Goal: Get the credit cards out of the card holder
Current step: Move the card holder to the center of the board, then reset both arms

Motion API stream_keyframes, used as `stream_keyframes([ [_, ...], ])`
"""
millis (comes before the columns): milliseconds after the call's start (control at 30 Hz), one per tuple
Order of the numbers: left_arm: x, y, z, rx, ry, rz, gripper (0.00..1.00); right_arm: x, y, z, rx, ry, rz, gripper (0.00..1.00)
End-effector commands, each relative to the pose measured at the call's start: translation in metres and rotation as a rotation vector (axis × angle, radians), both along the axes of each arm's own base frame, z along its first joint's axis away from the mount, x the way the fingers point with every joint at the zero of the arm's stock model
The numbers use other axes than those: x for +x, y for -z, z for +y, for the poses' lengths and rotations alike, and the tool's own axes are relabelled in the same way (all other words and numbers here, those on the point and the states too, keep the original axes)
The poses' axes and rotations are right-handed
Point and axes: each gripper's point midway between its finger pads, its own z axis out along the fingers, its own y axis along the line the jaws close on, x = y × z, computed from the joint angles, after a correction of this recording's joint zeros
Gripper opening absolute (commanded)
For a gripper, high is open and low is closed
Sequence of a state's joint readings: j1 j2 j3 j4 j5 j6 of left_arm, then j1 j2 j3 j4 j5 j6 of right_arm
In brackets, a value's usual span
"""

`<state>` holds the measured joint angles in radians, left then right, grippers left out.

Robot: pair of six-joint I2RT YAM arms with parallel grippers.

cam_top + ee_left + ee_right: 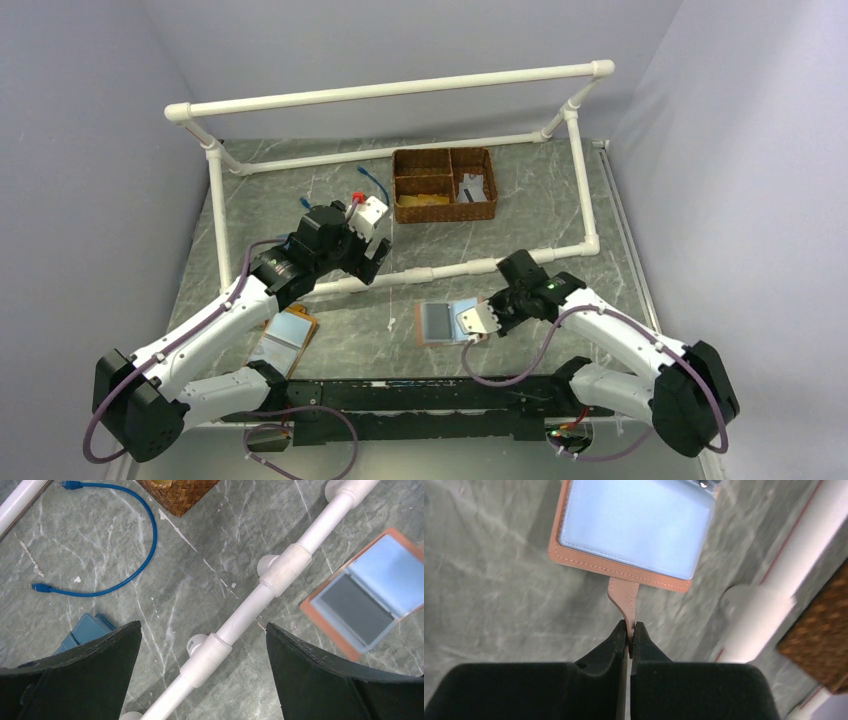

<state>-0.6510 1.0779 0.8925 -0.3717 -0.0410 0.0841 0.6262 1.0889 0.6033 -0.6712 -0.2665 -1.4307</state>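
Observation:
The card holder (pixel 440 322) is a reddish-brown wallet lying open near the table's front centre, with its grey-blue lining up. My right gripper (pixel 484 308) is at its right edge. In the right wrist view my right gripper (pixel 630 626) is shut on the card holder's (pixel 634 525) leather strap tab (pixel 625 597). My left gripper (pixel 372 258) is open and empty above the white pipe; the left wrist view shows my left gripper (pixel 202 627) well left of the card holder (pixel 367 600). No credit card shows clearly in the pockets.
A white pipe frame (pixel 440 272) crosses the table between the arms. A wicker basket (pixel 443 212) at the back holds yellowish-tan flat pieces. A blue cable (pixel 125 575) and a small blue block (pixel 85 630) lie near the left gripper. An orange-rimmed glossy panel (pixel 285 335) lies front left.

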Motion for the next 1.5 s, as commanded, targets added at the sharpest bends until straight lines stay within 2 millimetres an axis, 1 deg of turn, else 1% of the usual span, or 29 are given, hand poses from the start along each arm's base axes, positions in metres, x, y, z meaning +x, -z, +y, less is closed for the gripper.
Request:
stream_keyframes([
  [0,0.004,-0.024,-0.006,-0.064,0.000,-0.040,0.99,-0.020,0.016,-0.046,-0.111,0.047,0.062,0.00],
  [133,0.003,-0.025,-0.007,-0.069,0.004,-0.038,0.99,-0.014,0.021,-0.075,-0.164,0.146,0.039,0.00],
  [233,0.002,-0.027,-0.007,-0.074,0.006,-0.042,0.99,-0.007,0.015,-0.090,-0.169,0.213,0.033,0.00],
  [367,0.000,-0.031,-0.006,-0.083,0.007,-0.051,0.99,0.005,0.002,-0.105,-0.131,0.295,0.042,0.00],
  [400,0.000,-0.033,-0.006,-0.085,0.006,-0.054,0.99,0.010,-0.003,-0.112,-0.114,0.328,0.036,0.00],
  [500,0.000,-0.036,-0.004,-0.090,0.002,-0.066,0.99,0.021,-0.012,-0.144,-0.114,0.416,0.012,0.00],
  [633,-0.001,-0.040,-0.003,-0.098,0.000,-0.077,0.99,0.030,-0.011,-0.187,-0.140,0.535,-0.009,0.00],
  [667,-0.002,-0.041,-0.002,-0.099,0.000,-0.079,0.99,0.032,-0.011,-0.196,-0.140,0.571,-0.011,0.03],
  [700,-0.001,-0.041,-0.002,-0.099,-0.002,-0.080,0.99,0.034,-0.010,-0.205,-0.134,0.609,-0.007,0.13],
  [733,-0.001,-0.041,-0.001,-0.097,-0.004,-0.082,0.99,0.034,-0.010,-0.207,-0.124,0.628,0.011,0.23],
  [767,-0.001,-0.041,0.000,-0.096,-0.009,-0.085,0.99,0.033,-0.012,-0.207,-0.107,0.643,0.024,0.26],
  [833,0.001,-0.040,0.001,-0.089,-0.018,-0.086,0.99,0.033,-0.024,-0.196,-0.040,0.657,0.046,0.34],
  [867,0.001,-0.039,0.002,-0.085,-0.025,-0.087,0.99,0.032,-0.033,-0.188,0.003,0.653,0.058,0.41],
  [967,0.005,-0.036,0.005,-0.079,-0.044,-0.087,0.99,0.033,-0.070,-0.157,0.179,0.648,0.068,0.67],
  [1000,0.007,-0.035,0.007,-0.077,-0.053,-0.085,0.99,0.034,-0.082,-0.145,0.248,0.651,0.082,0.73],
  [1033,0.008,-0.034,0.009,-0.075,-0.063,-0.084,0.99,0.036,-0.097,-0.131,0.330,0.638,0.096,0.76],
  [1100,0.012,-0.033,0.014,-0.076,-0.082,-0.082,0.99,0.036,-0.116,-0.108,0.469,0.643,0.152,0.79],
  [1167,0.015,-0.031,0.017,-0.082,-0.101,-0.074,0.99,0.041,-0.134,-0.089,0.620,0.677,0.215,0.85],
  [1200,0.017,-0.031,0.019,-0.089,-0.110,-0.070,0.99,0.044,-0.144,-0.082,0.690,0.693,0.243,0.95],
  [1233,0.018,-0.030,0.019,-0.096,-0.111,-0.063,0.99,0.053,-0.155,-0.075,0.775,0.736,0.279,0.99],
  [1267,0.019,-0.028,0.020,-0.103,-0.119,-0.056,0.99,0.055,-0.161,-0.070,0.838,0.798,0.352,1.00],
  [1300,0.020,-0.028,0.020,-0.111,-0.125,-0.047,0.99,0.065,-0.168,-0.069,0.895,0.857,0.384,1.00],
  [1333,0.021,-0.026,0.020,-0.115,-0.124,-0.037,0.99,0.082,-0.178,-0.073,0.948,0.922,0.380,1.00],
  [1400,0.020,-0.025,0.017,-0.169,-0.151,0.004,0.99,0.102,-0.184,-0.083,0.987,1.058,0.382,1.00],
  [1467,0.016,-0.025,0.012,-0.226,-0.166,0.042,0.99,0.119,-0.189,-0.099,1.015,1.199,0.355,1.00],
])
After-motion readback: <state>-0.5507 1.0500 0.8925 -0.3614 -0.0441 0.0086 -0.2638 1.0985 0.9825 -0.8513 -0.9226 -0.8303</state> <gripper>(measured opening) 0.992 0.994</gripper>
